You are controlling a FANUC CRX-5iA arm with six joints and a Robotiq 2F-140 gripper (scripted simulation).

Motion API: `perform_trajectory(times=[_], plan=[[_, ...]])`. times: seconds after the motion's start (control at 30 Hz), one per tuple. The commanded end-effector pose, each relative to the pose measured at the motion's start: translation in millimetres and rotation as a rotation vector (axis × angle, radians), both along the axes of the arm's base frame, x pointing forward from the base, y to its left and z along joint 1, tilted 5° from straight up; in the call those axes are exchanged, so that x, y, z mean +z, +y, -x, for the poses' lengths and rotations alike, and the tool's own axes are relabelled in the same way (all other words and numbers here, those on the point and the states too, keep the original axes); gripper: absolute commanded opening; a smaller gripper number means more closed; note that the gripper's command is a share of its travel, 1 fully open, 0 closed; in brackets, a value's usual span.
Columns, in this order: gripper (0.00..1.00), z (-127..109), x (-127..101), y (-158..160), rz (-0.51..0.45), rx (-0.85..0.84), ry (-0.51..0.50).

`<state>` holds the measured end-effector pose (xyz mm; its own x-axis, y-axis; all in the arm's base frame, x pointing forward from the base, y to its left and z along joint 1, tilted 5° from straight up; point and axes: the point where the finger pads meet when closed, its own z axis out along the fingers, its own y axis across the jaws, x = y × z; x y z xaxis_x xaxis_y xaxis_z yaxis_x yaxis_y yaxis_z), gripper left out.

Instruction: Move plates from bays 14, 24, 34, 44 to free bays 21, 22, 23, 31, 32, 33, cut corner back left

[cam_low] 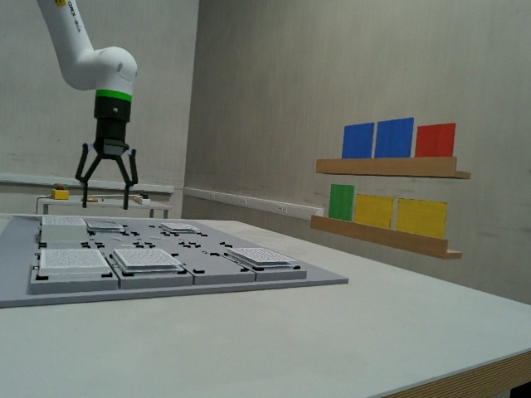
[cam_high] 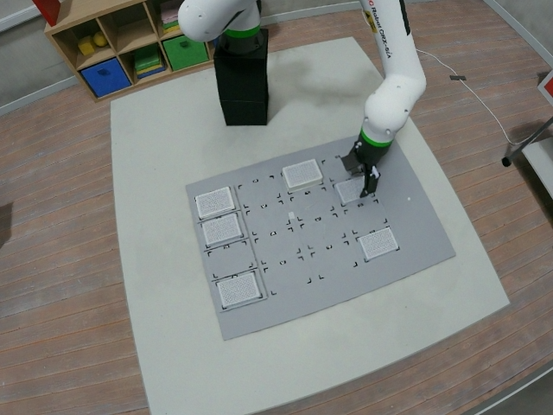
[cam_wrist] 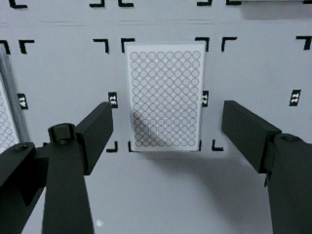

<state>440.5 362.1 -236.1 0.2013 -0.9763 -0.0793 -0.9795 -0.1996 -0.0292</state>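
My gripper (cam_high: 360,182) (cam_low: 104,207) (cam_wrist: 167,115) is open and empty, above bay 21. The white sealed plate (cam_high: 346,189) (cam_low: 103,225) (cam_wrist: 166,97) in bay 21 lies below it, inside the corner pieces and apart from the fingers. On raised column 4, one plate (cam_high: 215,202) (cam_low: 70,259) is in bay 14, one plate (cam_high: 221,230) (cam_low: 145,258) is in bay 24 and one plate (cam_high: 238,290) (cam_low: 262,254) is in bay 44. Bay 34 (cam_high: 232,261) is empty. Bays 22, 23, 31, 32 and 33 hold nothing. The cut corners are too small to tell.
The taller block (cam_high: 301,174) (cam_low: 64,231) stands in bay 12, near the gripper's side. Another plate (cam_high: 378,244) (cam_low: 180,226) (cam_wrist: 6,122) is in bay 41. Column 4's raised floors form a step beside column 3.
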Motion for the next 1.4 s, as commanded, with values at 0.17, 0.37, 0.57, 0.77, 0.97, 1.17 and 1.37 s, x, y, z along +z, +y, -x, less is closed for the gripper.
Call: perform_trajectory(times=[0.17,0.37,0.57,0.77,0.97,1.17,1.37], plan=[[0.7,-1,12,0,-0.001,0.0,-0.001],[0.7,0,17,-1,-0.001,0.0,-0.001],[0.7,0,17,-1,-0.001,0.0,-0.001],[0.7,0,17,-1,-0.001,0.0,-0.001],[0.7,-5,15,-25,-0.001,0.0,-0.001],[0.7,-8,14,-40,-0.001,0.0,-0.001],[0.7,-13,12,-64,-0.001,0.0,-0.001]])
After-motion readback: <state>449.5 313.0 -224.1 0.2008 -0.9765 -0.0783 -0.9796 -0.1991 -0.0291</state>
